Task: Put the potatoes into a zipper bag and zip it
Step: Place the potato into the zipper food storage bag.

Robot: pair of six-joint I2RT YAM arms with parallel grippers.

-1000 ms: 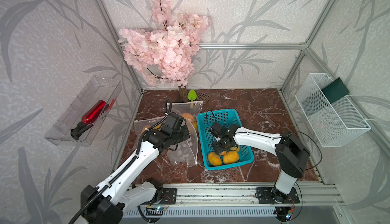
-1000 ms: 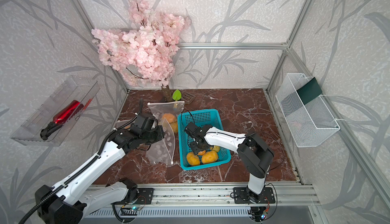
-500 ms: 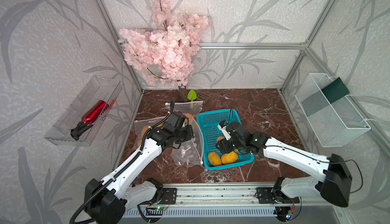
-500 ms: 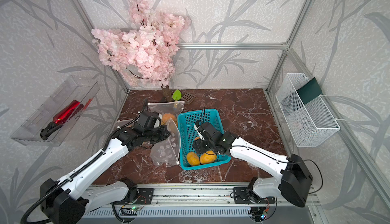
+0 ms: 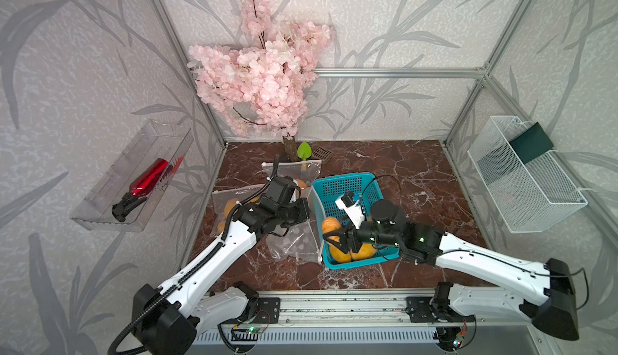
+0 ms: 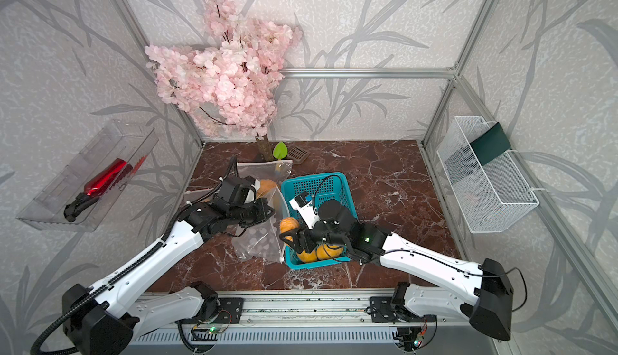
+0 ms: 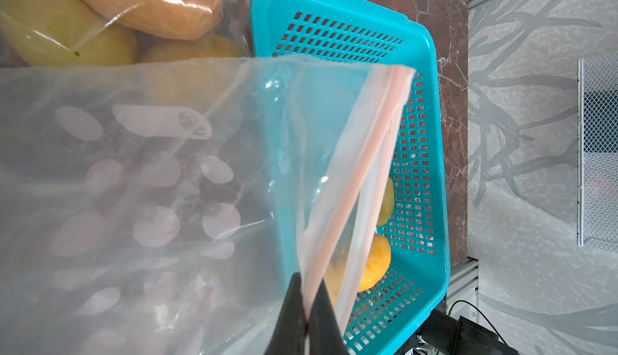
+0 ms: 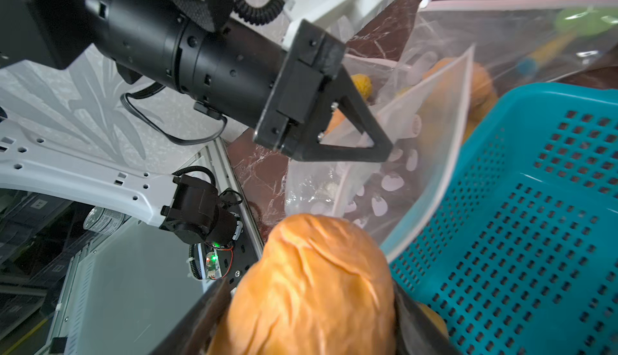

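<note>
Over the basket's edge nearest the bag, the right hand now carries one orange potato clear of the pile, its fingers spread wide around the lump and gripping it on both flanks. A second earlier that hand was down inside the basket among the potatoes. Half a second ago it hung over the basket's near end, and since then it has risen and swung toward the bag's mouth. The pick looks done, and dropping the potato into the bag is, I judge, the step in hand. Just beside the basket, the left hand is pressed together on the bag's pink zip strip, holding the mouth up and facing the basket. Against the earlier frame it has shifted slightly toward the basket. At least two potatoes remain in the basket's near end. Others show through a second bag lying on the counter, farther from the basket than the held bag.
</note>
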